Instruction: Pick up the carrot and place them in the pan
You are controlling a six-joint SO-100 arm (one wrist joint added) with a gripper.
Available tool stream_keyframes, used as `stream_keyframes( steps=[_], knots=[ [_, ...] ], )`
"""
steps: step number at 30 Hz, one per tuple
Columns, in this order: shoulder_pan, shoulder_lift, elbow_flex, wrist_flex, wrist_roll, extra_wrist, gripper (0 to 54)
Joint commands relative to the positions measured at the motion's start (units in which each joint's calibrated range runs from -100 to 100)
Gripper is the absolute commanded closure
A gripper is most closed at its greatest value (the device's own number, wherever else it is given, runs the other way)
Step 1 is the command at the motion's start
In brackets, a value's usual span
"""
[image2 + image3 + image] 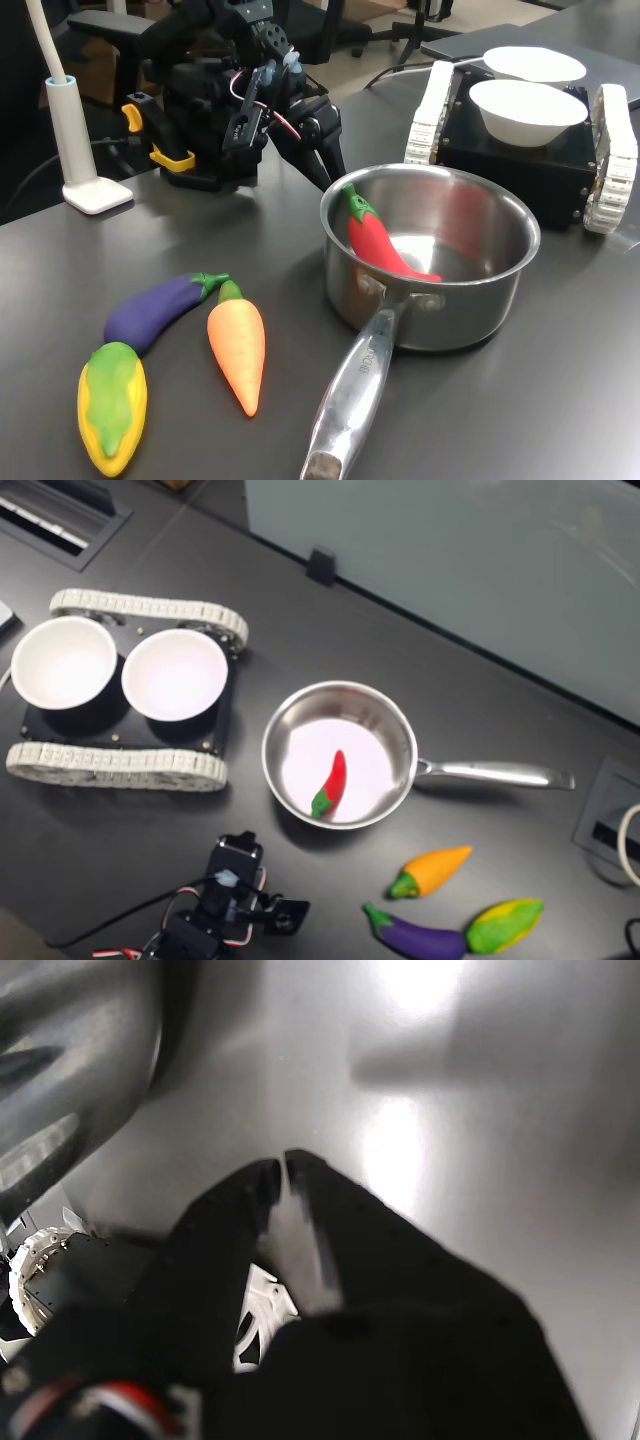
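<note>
No readable writing or brand mark is seen on anything in the three views, except the lettering stamped on the pan's handle.

In the first exterior view, nearest the camera, the corn cob [112, 407] lies at the front of the dark table [520, 400], with the eggplant [160, 308] just behind it. The carrot [238, 345] lies flat on the table, its green cap touching or nearly touching the eggplant's stem, its tip pointing toward the camera. It is found to the first exterior view's left of the pan [430, 255], close beside the pan's long handle [350, 400] but apart from it.

The red chili pepper [378, 243] is seen inside the pan, leaning against the wall. Bare table is left between the carrot and the pan wall.

Behind the pan's rim, the tool [330, 170] is held low near the table, empty, its two black fingers drawn nearly together at the tips, as the wrist view [281, 1168] also shows.

Farther back, two white bowls [525, 110] are carried on a black tracked base [520, 160]; a white stand [95, 190] is placed at the first exterior view's left.
</note>
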Motion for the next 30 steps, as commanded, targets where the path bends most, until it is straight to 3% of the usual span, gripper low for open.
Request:
stream_keyframes(
  steps=[1,30],
  knots=[
    [0.9,-0.3,-1.5,-1.7,0.4,1.9,53.3],
    [0.6,-0.3,-1.5,-1.7,0.5,1.9,53.3]
  ],
)
